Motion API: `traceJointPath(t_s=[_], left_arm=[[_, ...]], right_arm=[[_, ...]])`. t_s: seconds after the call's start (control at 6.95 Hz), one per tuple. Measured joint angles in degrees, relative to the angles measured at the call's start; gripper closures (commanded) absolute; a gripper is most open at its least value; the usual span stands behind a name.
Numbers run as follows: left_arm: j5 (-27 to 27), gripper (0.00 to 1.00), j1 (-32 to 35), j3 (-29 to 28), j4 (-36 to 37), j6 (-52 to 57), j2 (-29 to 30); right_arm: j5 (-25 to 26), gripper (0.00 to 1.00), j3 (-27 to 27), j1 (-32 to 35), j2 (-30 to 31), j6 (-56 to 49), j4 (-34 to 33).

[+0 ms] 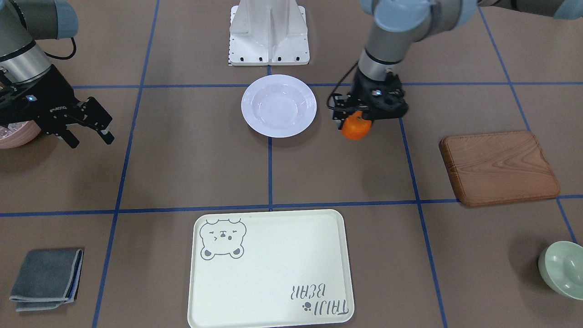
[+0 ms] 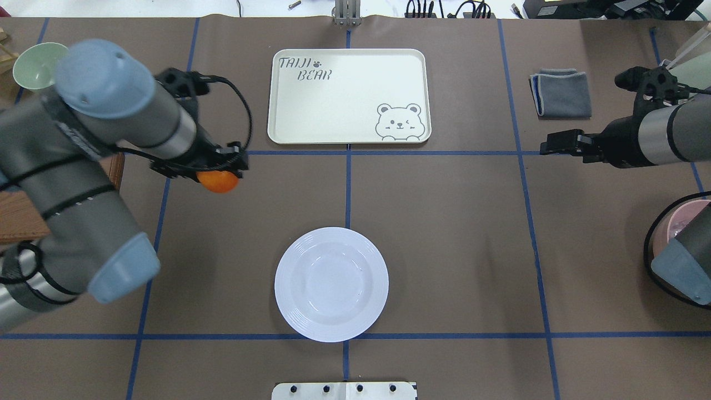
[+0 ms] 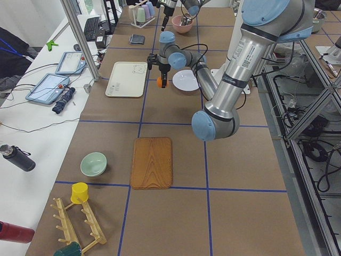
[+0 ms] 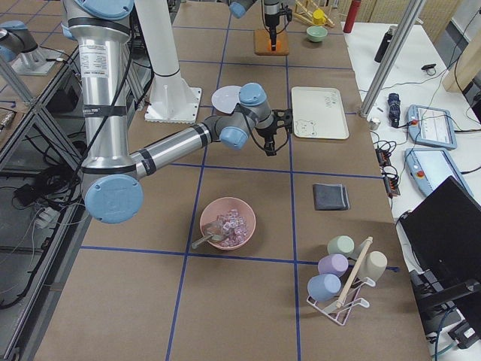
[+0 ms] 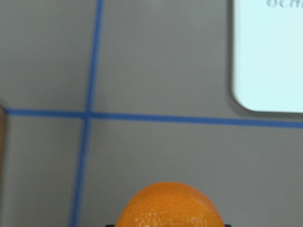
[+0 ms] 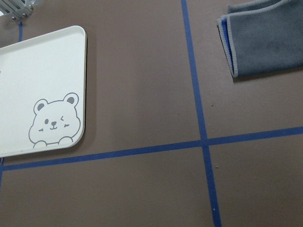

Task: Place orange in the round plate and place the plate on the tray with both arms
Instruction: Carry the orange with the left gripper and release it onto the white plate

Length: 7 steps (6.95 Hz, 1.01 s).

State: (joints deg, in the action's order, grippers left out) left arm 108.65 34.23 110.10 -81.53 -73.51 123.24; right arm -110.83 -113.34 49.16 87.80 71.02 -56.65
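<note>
While aloft beside the round plate [image 1: 278, 105], orange [image 1: 355, 129] between left fingers [image 1: 340, 119].

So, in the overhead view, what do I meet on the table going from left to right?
Green bowl, orange, plate, cloth, pink bowl. The tray overlaps the plate, so I leave it out.

The orange [image 1: 356, 131], small and bright, is hanging above the table [image 1: 182, 159], clamped between the fingers of the left gripper [image 1: 356, 118]. It is near the plate [image 1: 278, 107], on the robot's left of it. The plate, glossy white with a ribbed rim, is sitting upright and empty. The tray [image 1: 273, 269], cream with a bear drawing, is lying flat, well apart from the plate.
</note>
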Motion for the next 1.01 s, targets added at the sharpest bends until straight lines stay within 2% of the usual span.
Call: traceJointPath(t_s=[0.43, 0.58, 0.72, 1.01], left_arm=[[-9.92, 1.0, -14.9, -8.11, 1.68, -12.72, 9.3], [-11.77, 0.95, -17.74, -11.29, 0.38, -14.54, 10.78], [-12.98, 0.75, -19.32, -14.03, -1.89, -15.36, 11.35], [-13.72, 0.01, -20.13, -16.99, -5.06, -15.53, 11.71]], right_arm=[[4.38, 0.0, -0.96, -3.79, -0.78, 4.6, 0.64], [4.57, 0.0, -1.11, -4.09, -0.93, 4.74, 0.65], [4.63, 0.0, -1.14, -4.22, -1.12, 4.75, 0.66], [4.65, 0.0, -1.18, -4.35, -1.44, 4.78, 0.66]])
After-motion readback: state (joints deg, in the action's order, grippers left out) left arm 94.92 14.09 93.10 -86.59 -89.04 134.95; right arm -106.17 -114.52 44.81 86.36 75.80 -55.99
